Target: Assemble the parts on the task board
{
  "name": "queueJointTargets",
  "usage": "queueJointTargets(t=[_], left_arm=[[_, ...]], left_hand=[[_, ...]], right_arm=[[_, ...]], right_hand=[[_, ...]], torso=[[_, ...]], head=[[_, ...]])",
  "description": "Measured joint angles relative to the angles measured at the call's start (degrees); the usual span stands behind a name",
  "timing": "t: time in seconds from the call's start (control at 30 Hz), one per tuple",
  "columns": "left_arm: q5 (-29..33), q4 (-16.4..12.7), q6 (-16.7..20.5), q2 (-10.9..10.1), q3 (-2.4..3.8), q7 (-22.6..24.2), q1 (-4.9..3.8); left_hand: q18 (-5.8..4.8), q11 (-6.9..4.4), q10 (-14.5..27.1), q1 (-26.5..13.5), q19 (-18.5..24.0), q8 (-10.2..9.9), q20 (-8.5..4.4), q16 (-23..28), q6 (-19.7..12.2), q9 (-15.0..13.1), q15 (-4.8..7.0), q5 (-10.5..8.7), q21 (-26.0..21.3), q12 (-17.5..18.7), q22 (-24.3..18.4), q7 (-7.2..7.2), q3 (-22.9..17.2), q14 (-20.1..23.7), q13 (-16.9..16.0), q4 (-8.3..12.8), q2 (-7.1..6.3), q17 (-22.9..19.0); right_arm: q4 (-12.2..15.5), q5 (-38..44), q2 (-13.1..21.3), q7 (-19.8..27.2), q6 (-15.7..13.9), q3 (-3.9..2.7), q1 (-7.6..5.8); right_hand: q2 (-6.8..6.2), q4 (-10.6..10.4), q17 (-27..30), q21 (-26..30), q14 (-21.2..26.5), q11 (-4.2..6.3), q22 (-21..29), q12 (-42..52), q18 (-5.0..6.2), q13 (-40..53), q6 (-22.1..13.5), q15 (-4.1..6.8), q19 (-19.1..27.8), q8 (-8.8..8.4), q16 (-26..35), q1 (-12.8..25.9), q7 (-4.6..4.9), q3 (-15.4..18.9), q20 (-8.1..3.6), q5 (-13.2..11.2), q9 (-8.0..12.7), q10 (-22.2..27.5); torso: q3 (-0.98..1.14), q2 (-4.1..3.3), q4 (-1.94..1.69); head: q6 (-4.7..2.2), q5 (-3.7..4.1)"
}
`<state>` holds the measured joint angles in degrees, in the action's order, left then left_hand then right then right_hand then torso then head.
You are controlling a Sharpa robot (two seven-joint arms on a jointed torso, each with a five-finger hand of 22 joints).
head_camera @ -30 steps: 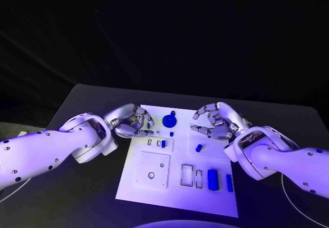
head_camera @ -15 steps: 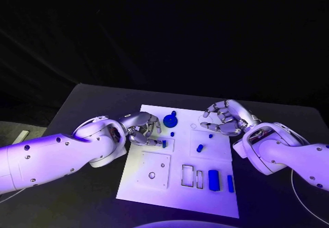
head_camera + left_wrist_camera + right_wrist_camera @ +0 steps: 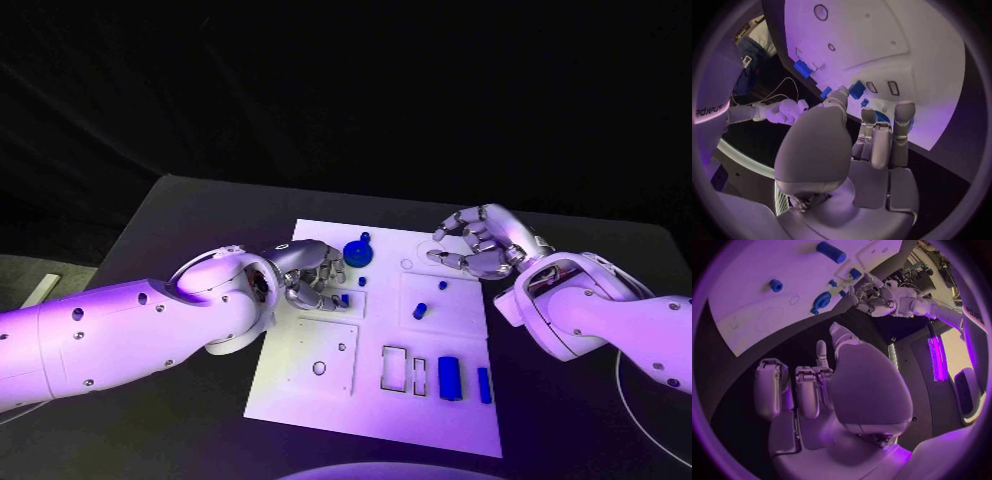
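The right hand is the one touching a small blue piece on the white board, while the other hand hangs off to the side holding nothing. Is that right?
Not quite: the hands are swapped. In the head view the left hand is at the small blue piece on the task board; the left wrist view shows its fingertips at that piece. The right hand hovers at the board's far right edge, holding nothing.

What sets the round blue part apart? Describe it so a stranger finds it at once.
Find the white task board on the black table and go to its far edge. The round blue part lies there: a disc with a small lobe, much wider than the tiny blue pieces nearby.
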<state>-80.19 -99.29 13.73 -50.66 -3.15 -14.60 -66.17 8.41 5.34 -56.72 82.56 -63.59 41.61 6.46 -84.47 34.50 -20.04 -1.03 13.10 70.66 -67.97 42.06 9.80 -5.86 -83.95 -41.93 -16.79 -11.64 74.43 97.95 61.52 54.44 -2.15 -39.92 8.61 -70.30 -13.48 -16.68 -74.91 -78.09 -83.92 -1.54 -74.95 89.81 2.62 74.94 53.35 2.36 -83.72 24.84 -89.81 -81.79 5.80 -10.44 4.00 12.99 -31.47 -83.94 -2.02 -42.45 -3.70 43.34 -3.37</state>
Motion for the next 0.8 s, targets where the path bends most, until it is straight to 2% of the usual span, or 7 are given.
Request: queueJointTargets(t=[0.07,0.17,0.3,0.37,0.53,0.7,0.8], left_arm=[[0.0,-0.2,-0.1,-0.1,0.0,-0.4,0.0],[0.2,-0.5,-0.1,-0.4,0.0,-0.9,0.0],[1.0,-0.7,0.1,-0.6,0.0,-1.2,0.01],[1.4,-0.9,0.3,-0.6,0.06,-1.4,0.01],[2.4,-1.0,0.8,-0.7,0.22,-1.8,0.01],[3.5,-0.6,0.7,-0.8,0.34,-2.7,-0.01],[4.6,-0.2,0.4,-0.5,0.38,-3.5,-0.04]], left_hand=[[0.0,0.0,0.0,-0.6,-0.2,0.3,0.21,-0.1,0.0,0.1,0.0,0.0,0.0,-0.4,0.2,0.0,1.1,0.0,0.0,0.0,0.6,0.1],[0.0,0.01,0.0,-2.4,-0.4,1.4,0.39,-0.3,0.0,0.5,0.0,0.0,0.3,-1.1,0.5,0.0,3.8,0.0,-0.1,-0.1,2.42,0.3],[0.0,-0.52,-1.6,-8.4,-1.0,3.7,0.27,-0.7,1.3,0.7,0.0,0.4,1.2,-2.5,1.7,-0.45,7.7,0.0,-0.9,-0.2,4.75,0.5],[-0.01,-0.74,-2.2,-9.8,-1.1,4.6,0.15,-0.7,1.7,0.7,0.0,0.41,1.3,-2.8,2.0,-0.73,8.6,0.0,-1.3,-0.2,5.18,0.5],[0.0,-1.66,-3.6,-14.3,-2.3,8.6,-0.63,-1.1,3.5,-0.6,0.63,0.4,2.2,-4.2,3.6,-2.05,10.0,0.0,-2.5,-0.3,6.45,0.5],[0.01,-3.02,-6.9,-17.3,-4.0,12.8,-1.56,-1.7,5.4,-2.8,2.01,0.4,3.8,-6.1,6.3,-3.57,10.2,-0.1,-5.7,-0.1,7.76,0.5],[0.0,-3.81,-9.2,-18.2,-4.9,14.5,-2.15,-2.2,6.4,-4.2,2.69,0.4,4.4,-7.3,7.5,-4.5,10.2,0.0,-8.1,-0.1,8.01,0.5]], right_arm=[[0.0,-0.1,0.1,0.0,-0.1,0.0,-0.06],[-0.1,-0.3,0.2,-0.1,-0.2,0.0,-0.11],[-0.2,-0.5,0.2,-0.2,-0.3,0.0,-0.16],[-0.3,-0.5,0.2,-0.3,-0.4,0.0,-0.18],[-0.5,-0.7,0.3,-0.5,-0.5,0.0,-0.21],[-0.5,-0.8,0.3,-0.7,-0.6,0.0,-0.22],[-0.6,-0.8,0.3,-0.9,-0.6,0.0,-0.23]], right_hand=[[0.0,0.0,0.0,0.2,0.0,0.0,0.0,0.0,0.0,0.0,0.0,0.0,0.0,0.0,0.0,0.0,0.0,0.0,0.0,0.2,0.0,0.0],[0.0,0.0,0.0,0.2,0.0,0.0,0.0,0.0,0.0,0.0,0.0,0.0,0.0,0.0,0.0,0.0,0.0,0.0,0.0,0.2,0.0,0.0],[0.0,0.0,0.0,0.2,0.0,0.0,0.0,0.0,0.0,0.0,0.0,0.0,0.0,0.0,0.0,0.0,0.0,0.0,0.0,0.2,0.0,0.0],[0.0,0.0,0.0,0.2,0.0,0.0,0.0,0.0,0.0,0.0,-0.1,0.0,0.0,0.0,0.0,0.0,0.06,0.0,0.0,0.2,0.0,0.0],[0.24,0.0,0.0,0.4,0.0,0.0,0.0,0.0,0.0,0.0,-0.2,0.0,0.0,0.0,0.0,0.2,0.17,0.0,0.0,0.2,0.0,0.0],[0.3,0.0,0.0,0.4,0.0,0.0,0.0,0.0,0.0,0.0,-0.2,0.0,0.0,0.24,0.0,0.3,0.17,0.3,0.0,0.2,0.0,0.0],[0.46,0.0,0.0,0.4,0.0,0.0,0.0,0.0,0.0,0.0,-0.2,0.0,0.0,0.24,0.0,0.5,0.17,0.3,0.0,0.5,0.0,0.0]], torso=[[0.01,0.0,-0.01],[-0.05,0.0,-0.03],[-0.1,0.02,-0.06],[-0.1,0.03,-0.07],[-0.15,0.04,-0.07],[-0.1,0.05,-0.05],[-0.09,0.05,-0.03]], head=[[0.04,0.04],[0.14,0.13],[0.2,0.18],[0.21,0.19],[0.23,0.21],[0.24,0.21],[0.25,0.28]])
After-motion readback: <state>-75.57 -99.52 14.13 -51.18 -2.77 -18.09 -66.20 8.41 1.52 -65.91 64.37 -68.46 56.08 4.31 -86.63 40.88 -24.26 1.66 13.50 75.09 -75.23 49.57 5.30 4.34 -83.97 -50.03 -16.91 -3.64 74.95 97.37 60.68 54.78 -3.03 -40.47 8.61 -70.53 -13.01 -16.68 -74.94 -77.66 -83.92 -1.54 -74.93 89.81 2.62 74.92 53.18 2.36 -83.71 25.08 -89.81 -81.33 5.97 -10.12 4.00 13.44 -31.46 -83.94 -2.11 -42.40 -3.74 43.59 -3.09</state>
